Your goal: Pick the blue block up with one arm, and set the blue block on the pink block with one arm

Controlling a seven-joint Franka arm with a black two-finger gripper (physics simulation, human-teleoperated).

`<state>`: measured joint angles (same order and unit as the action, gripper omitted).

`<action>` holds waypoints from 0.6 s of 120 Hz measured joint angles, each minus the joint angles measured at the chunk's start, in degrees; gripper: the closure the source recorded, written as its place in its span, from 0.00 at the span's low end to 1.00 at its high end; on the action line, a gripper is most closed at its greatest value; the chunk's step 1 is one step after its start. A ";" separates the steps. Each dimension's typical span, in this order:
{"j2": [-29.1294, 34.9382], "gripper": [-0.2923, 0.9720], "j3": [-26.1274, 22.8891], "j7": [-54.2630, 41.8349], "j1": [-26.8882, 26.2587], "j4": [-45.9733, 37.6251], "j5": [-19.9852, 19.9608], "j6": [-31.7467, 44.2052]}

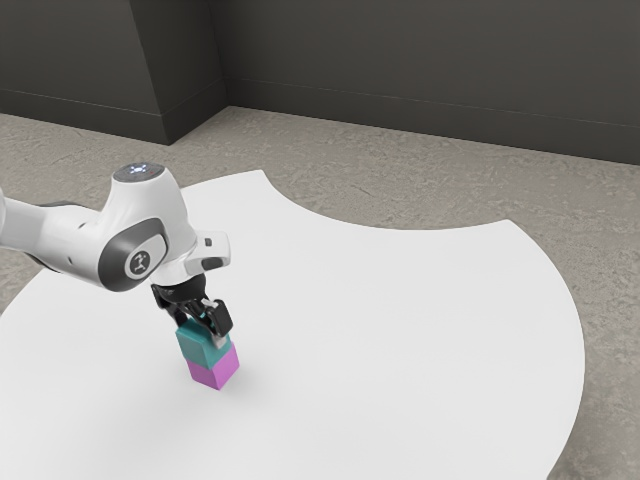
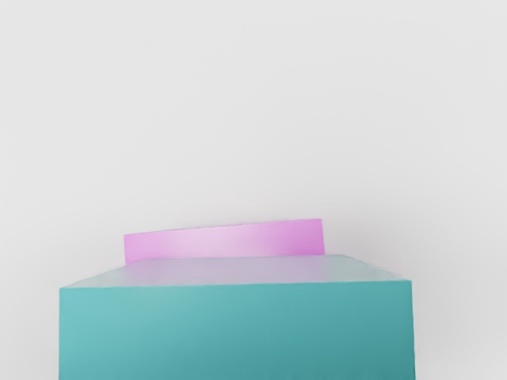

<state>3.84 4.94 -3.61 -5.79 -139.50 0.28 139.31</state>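
Both show blue block [image 1: 200,345] atop pink block [image 1: 216,373]; exterior: jaws gripping.

One blue block [image 1: 198,347], one pink block [image 1: 216,373], one white table [image 1: 400,340], one arm [image 1: 95,240]

We find one obstacle on the table [image 1: 420,330]: a stack, the blue block [image 1: 200,347] on the pink block [image 1: 213,373], standing toward the near edge on the exterior view's left; our gripper [image 1: 203,322] clasps the blue block from two sides, so the way down onto the stack is taken; the arm [image 1: 100,240] hangs over the table's edge at the exterior view's left and bars that side; from the stack toward the far edge and the rounded edge at the exterior view's right the top lies open; in the wrist view, bare table [image 2: 253,103] stretches beyond the blue block [image 2: 238,332] and the pink block [image 2: 226,241].
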 joint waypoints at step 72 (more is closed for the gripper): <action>0.18 0.23 -0.26 -0.93 -0.09 4.79 0.54 -3.63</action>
<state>4.02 4.68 -4.53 -5.87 -134.71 0.82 135.68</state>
